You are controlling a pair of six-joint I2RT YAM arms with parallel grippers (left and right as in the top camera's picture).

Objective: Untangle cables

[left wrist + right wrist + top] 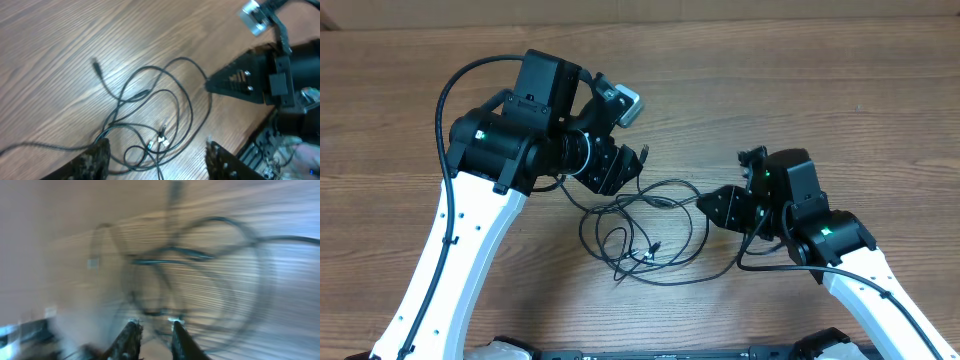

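Thin black cables [665,184] lay flat on wood in loose, overlapping tangled loops; small plug ends [161,140] clustered mid-tangle.

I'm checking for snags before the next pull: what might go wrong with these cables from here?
The cables lie in overlapping loops, so pulling one strand may tighten a crossing rather than free it. The left gripper stands open over several strands; closing there is too high up to pinch any. The right wrist view is blurred, so how the right gripper sits against the loops is unclear; it might catch a strand.
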